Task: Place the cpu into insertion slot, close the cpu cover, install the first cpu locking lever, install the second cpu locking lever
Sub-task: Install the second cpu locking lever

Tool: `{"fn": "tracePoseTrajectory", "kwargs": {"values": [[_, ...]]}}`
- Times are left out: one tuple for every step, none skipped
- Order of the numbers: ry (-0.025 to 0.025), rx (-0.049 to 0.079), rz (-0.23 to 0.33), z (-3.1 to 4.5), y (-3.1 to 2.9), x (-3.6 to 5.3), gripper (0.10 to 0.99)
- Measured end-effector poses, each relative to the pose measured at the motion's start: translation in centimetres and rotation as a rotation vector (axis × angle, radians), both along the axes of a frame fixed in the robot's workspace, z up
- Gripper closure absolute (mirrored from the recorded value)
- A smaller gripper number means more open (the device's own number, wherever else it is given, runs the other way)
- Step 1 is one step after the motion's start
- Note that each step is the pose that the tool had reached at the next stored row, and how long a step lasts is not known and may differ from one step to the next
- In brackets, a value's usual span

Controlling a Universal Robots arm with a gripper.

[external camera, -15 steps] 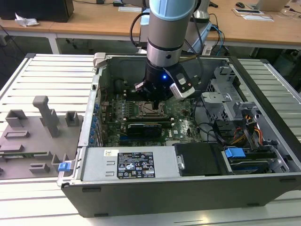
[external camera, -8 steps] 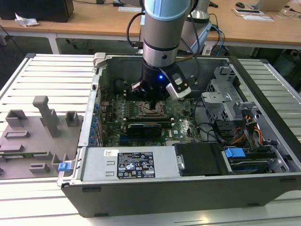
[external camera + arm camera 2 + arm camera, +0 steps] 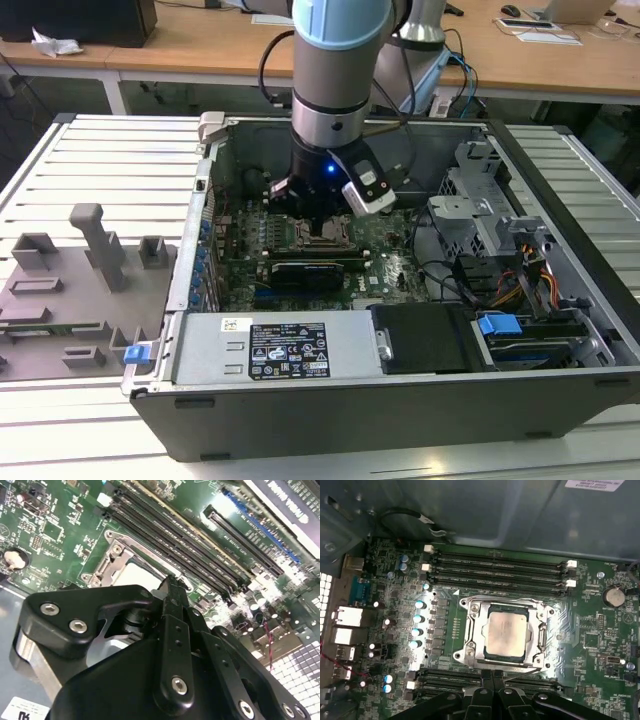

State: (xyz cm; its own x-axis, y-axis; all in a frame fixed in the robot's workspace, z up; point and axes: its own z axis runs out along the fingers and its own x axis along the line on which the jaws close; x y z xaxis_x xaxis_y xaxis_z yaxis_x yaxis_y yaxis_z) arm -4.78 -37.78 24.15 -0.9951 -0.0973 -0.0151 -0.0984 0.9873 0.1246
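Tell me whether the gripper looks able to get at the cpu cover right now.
Probably yes. The gripper hangs right at the edge of the cpu cover, which lies closed around the cpu, with nothing standing between them.

Case (image 3: 400,420): it lies open on the table (image 3: 100,160), and my arm (image 3: 335,70) reaches down into it.
Board (image 3: 385,262): flat on the case floor.
Slot (image 3: 470,652): on the board, between two banks of memory slots (image 3: 495,567), one bank on each side.
Chip (image 3: 506,632): it sits in the slot.
Cover (image 3: 540,611): down around the chip, framing it.
My gripper (image 3: 492,676): just above the slot's edge, over the nearer memory bank.
Power box (image 3: 285,350): along the case's near wall.
Drive cage (image 3: 470,215): at the exterior view's right of the board.
Holder tray (image 3: 70,290): on the table, at the exterior view's left of the case.
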Motion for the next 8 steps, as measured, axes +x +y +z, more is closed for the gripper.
{"fn": "tracePoseTrajectory", "kwargs": {"values": [[0.0, 0.002, 0.0, -0.01, -0.15, -0.08, 0.98], [0.0, 0.004, 0.0, -0.02, -0.27, -0.17, 0.98], [0.0, 0.006, 0.0, -0.02, -0.39, -0.35, 0.98], [0.0, 0.008, 0.0, -0.03, -0.47, -0.51, 0.98], [-0.0001, 0.011, 0.0, -0.11, -0.57, -0.91, 0.98], [-0.0001, 0.013, 0.0, -0.37, -0.58, -1.16, 0.98], [0.0, 0.014, 0.0, -0.62, -0.59, -1.28, 0.98], [0.0, 0.014, 0.0, -0.83, -0.58, -1.34, 0.98]]}}
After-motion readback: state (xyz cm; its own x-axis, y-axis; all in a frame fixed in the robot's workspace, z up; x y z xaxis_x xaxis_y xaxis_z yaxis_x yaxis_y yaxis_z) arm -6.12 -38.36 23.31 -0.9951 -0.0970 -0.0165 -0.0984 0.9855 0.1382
